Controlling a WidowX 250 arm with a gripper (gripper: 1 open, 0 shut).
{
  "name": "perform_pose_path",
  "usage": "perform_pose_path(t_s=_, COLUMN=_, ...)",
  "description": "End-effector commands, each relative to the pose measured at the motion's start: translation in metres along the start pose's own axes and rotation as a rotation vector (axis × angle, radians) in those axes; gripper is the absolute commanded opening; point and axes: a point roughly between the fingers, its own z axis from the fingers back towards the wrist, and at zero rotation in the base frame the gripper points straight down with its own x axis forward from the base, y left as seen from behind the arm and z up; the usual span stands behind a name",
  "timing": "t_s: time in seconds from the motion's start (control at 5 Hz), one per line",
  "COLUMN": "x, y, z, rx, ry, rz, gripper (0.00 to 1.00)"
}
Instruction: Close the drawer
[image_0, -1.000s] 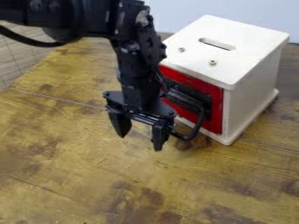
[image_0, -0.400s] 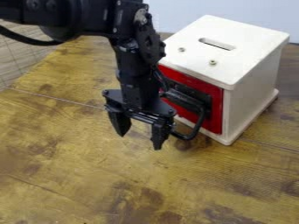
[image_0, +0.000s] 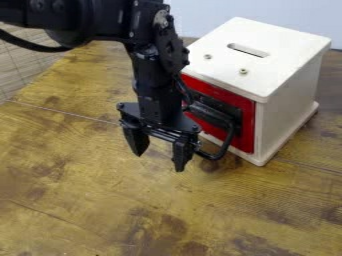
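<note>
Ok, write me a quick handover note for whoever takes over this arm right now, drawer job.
Gripper: open, empty, fingers pointing down just above the wooden table, in front of the drawer's handle.
Red drawer: in the cream-white cabinet; its front appears to sit flush, black loop handle facing the gripper.
Done: drawer closed.
Left: just back off.

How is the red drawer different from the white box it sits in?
The drawer is red with a black loop handle; the white box is cream and has none. The drawer faces sideways toward the gripper; the box shows a slot on top. Both are boxy and flat-faced.
</note>
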Motion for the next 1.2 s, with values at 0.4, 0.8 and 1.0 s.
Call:
perform_pose_path(t_s=0.4, x=0.0144, y=0.0048, z=0.0437, rx=-0.001, ry=-0.124, rz=0.008, gripper=1.00)
perform_pose_path(t_s=0.8, x=0.0140, y=0.0053, z=0.0442, rx=0.001, ry=-0.132, rz=0.011, gripper=1.00)
perform_pose_path(t_s=1.0, x=0.0126, y=0.0056, z=0.0444, rx=0.002, ry=-0.136, rz=0.014, gripper=1.00)
